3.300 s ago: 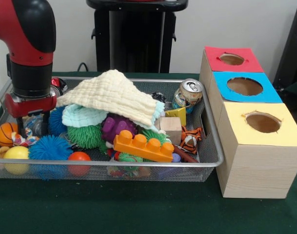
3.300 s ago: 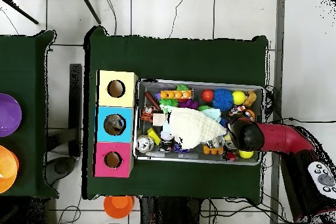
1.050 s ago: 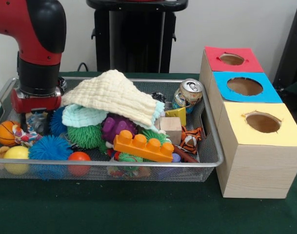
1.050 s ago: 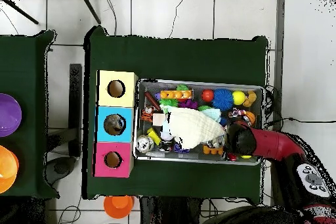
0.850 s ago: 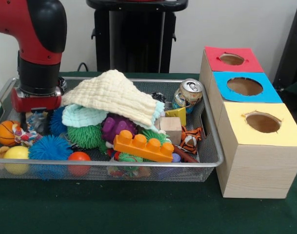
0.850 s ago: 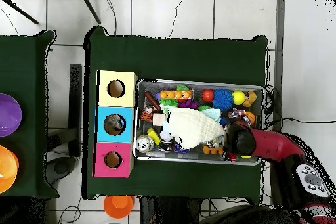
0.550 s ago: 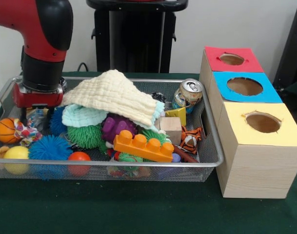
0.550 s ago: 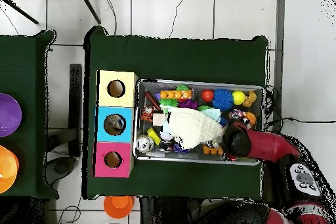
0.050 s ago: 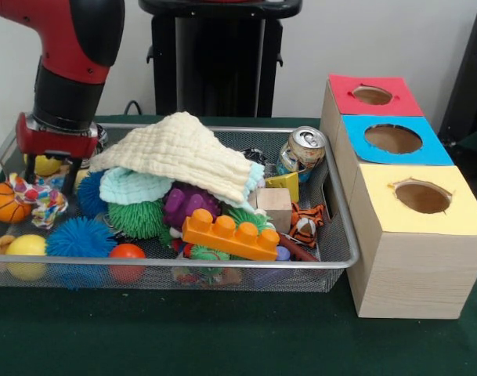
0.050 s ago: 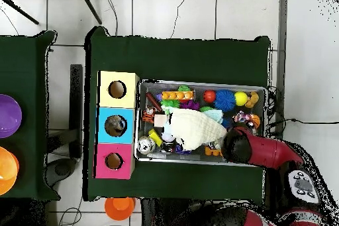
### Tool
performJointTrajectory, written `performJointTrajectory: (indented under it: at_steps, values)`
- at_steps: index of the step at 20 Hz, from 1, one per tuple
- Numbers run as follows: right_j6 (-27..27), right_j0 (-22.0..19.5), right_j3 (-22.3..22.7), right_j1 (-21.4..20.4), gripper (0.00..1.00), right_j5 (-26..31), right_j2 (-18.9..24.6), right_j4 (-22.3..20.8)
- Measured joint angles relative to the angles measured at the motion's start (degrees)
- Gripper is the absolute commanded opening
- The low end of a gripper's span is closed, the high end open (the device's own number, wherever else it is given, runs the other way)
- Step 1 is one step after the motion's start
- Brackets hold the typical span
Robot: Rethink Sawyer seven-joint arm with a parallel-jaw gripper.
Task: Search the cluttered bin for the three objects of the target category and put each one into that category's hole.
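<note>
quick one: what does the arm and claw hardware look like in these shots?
The arm is glossy red with a rounded black joint cap and a black cylindrical wrist. Below that sits a red block-shaped claw with thin dark fingers. From overhead, the arm is a red tube with a black end, plus a grey button panel near the base.

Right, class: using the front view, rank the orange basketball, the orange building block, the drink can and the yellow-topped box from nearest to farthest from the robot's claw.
1. Orange basketball, just below and left of the claw, at the bin's left end.
2. Orange building block, mid-bin near the front rim.
3. Drink can, in the bin's far right corner.
4. Yellow-topped box, outside the bin on the right.
</note>
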Motion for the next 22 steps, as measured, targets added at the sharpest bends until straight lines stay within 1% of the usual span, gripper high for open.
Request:
performJointTrajectory:
  at_steps: [6, 9, 14, 18, 22]
  values:
    - [0.04, -2.03, 1.31, 0.76, 1.00, -0.11, 1.45, 0.09]
    - [0.04, -4.68, 2.24, 1.74, 1.00, -0.12, 3.90, 0.09]
    - [0.06, -8.12, 3.71, 1.96, 1.00, -0.25, 6.28, 0.11]
    - [0.06, -8.98, 4.03, 1.87, 1.00, -0.37, 7.05, 0.12]
    - [0.05, -8.88, 4.07, 1.81, 1.00, -0.35, 7.00, 0.09]
